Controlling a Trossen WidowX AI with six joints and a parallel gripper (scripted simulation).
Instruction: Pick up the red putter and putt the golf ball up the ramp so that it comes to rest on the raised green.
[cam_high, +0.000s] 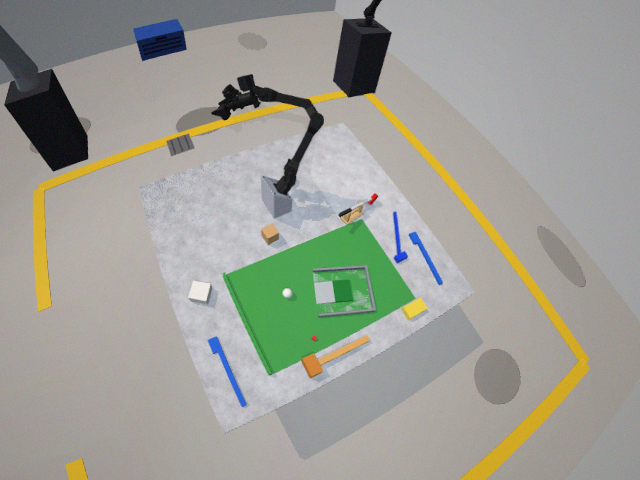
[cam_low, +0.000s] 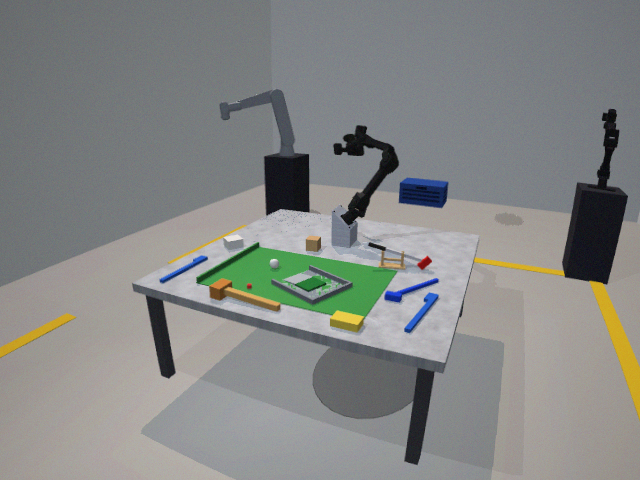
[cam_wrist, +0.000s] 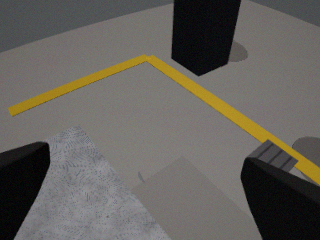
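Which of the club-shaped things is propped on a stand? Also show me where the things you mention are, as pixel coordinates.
The putter with the red head (cam_high: 373, 198) (cam_low: 424, 262), leaning on the wooden rack (cam_high: 352, 219) (cam_low: 391, 267); the blue and orange ones lie flat.
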